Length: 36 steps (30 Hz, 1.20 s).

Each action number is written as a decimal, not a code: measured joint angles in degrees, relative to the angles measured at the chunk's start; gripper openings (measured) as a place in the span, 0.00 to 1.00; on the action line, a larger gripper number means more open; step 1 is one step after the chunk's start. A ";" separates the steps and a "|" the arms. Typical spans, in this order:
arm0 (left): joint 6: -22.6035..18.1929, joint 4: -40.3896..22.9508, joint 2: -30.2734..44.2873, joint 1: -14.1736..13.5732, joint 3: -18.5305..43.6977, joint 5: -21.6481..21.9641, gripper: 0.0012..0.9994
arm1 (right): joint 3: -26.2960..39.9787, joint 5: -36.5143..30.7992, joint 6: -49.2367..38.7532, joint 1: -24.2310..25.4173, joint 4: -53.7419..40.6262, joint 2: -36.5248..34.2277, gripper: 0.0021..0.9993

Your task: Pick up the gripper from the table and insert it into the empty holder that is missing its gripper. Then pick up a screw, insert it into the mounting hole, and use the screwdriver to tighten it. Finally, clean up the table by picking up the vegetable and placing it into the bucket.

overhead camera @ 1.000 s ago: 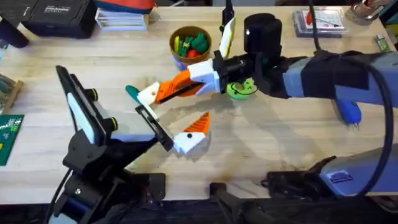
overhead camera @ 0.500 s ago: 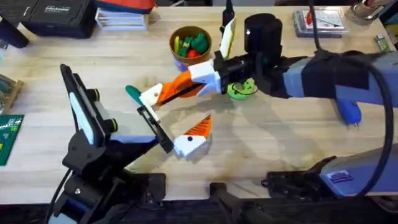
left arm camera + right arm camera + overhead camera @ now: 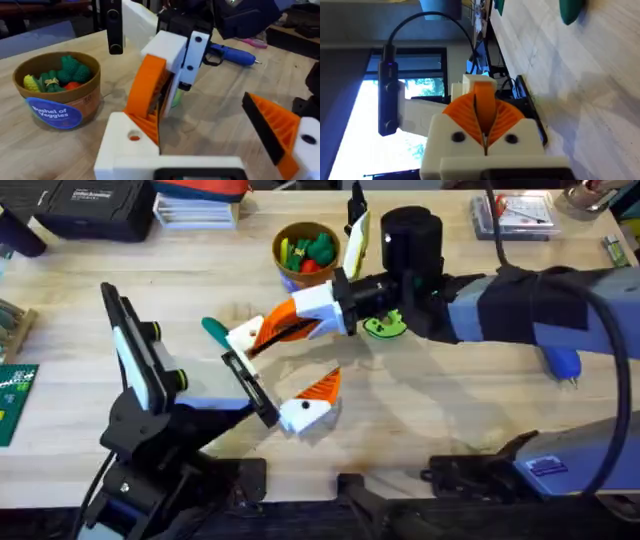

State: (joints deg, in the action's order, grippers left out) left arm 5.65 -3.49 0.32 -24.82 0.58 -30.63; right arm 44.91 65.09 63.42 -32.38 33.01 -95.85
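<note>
My right gripper (image 3: 264, 330) reaches across from the right, shut on the small orange gripper piece (image 3: 148, 125). It presses that piece down against the white holder (image 3: 241, 336) on my left arm's black bar. In the right wrist view the orange pads (image 3: 465, 116) are closed together, with the white holder (image 3: 470, 81) just beyond them. My left gripper (image 3: 275, 372) stands open, its other white block carrying an orange ribbed finger (image 3: 320, 387). The teal vegetable (image 3: 213, 328) lies just left of the holder. The brown bucket (image 3: 305, 250) stands behind. The blue screwdriver (image 3: 560, 362) lies far right.
A flat green disc (image 3: 385, 326) lies under the right arm's wrist. The bucket (image 3: 57, 87) holds several mixed toy vegetables. Boxes and a black case line the table's back edge. A green card (image 3: 12, 400) sits at the left edge.
The right arm has shifted slightly left and toward the front with its gripper still shut at the holder. The left arm has barely moved.
</note>
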 joint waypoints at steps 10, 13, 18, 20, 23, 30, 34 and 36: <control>0.59 -0.09 0.00 0.09 0.00 0.24 0.99 | 0.04 -1.40 0.00 -0.53 0.05 0.00 0.00; 0.66 -0.09 0.00 0.28 0.00 0.24 0.99 | 0.07 -1.71 -0.02 -0.68 0.13 0.00 0.00; 0.66 -0.10 0.00 0.28 0.00 0.24 0.99 | 0.07 -1.76 0.00 -0.68 0.15 0.01 0.00; 0.64 -0.09 0.00 0.28 0.00 0.24 0.99 | 0.07 -1.65 -0.02 -0.68 0.13 0.00 0.02; 0.61 -0.09 0.00 0.28 0.00 0.22 0.99 | 0.07 -1.65 0.00 -0.70 -0.02 0.02 0.07; 0.17 0.00 0.00 0.24 0.00 -0.89 0.99 | 0.07 -1.80 0.02 -1.25 -0.33 0.00 0.26; -0.73 0.02 -0.02 0.22 0.00 -0.90 0.99 | 0.07 -2.72 -0.04 -1.64 -0.66 -0.02 0.46; -0.98 0.04 -0.02 0.22 0.00 -0.87 0.99 | 0.07 -2.89 -0.06 -1.64 -0.85 -0.02 0.50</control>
State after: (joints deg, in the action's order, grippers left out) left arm 4.67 -3.44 0.30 -24.60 0.58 -31.51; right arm 44.97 62.20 63.35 -34.02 32.16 -95.88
